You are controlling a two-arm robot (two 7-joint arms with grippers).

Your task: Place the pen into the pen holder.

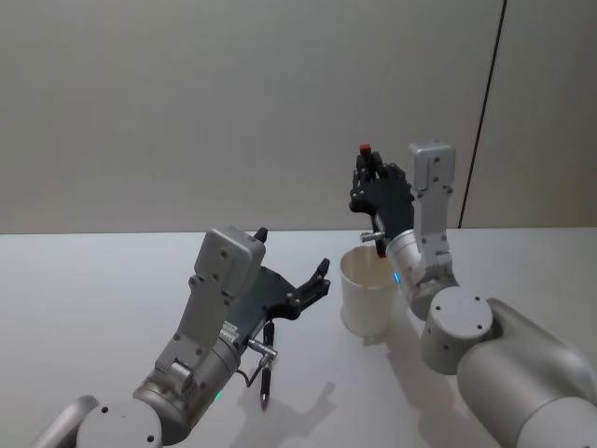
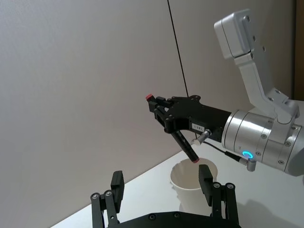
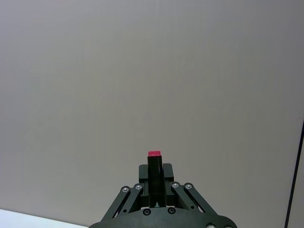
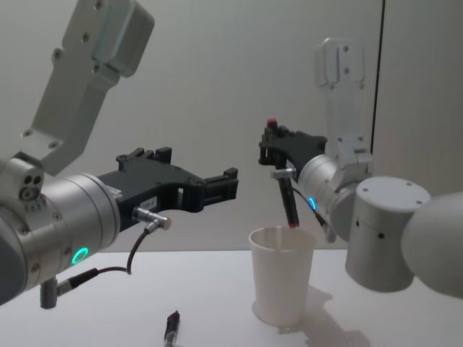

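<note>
The pen is clamped between the fingers of the right gripper. A short red-capped stub shows above the fingers, and most of its length hangs below them. Its lower, red-tipped end is at about rim level over the mouth of the white paper cup, which stands directly under the gripper.

The main risk is the slant. If the pen is let go from here, it will probably drop against one wall instead of going straight down. A paper cup looks light enough to rock or tip over under that push. If the gripper lowers a little off line, the tip could also catch the rolled rim and shove the cup aside.

The pen's long axis is steep but not upright. In the chest view the capped end leans toward the robot's left and the lower end toward its right.

The left gripper hovers on the cup's other side with its fingers spread and nothing between them. Below it a second pen lies flat on the table.
</note>
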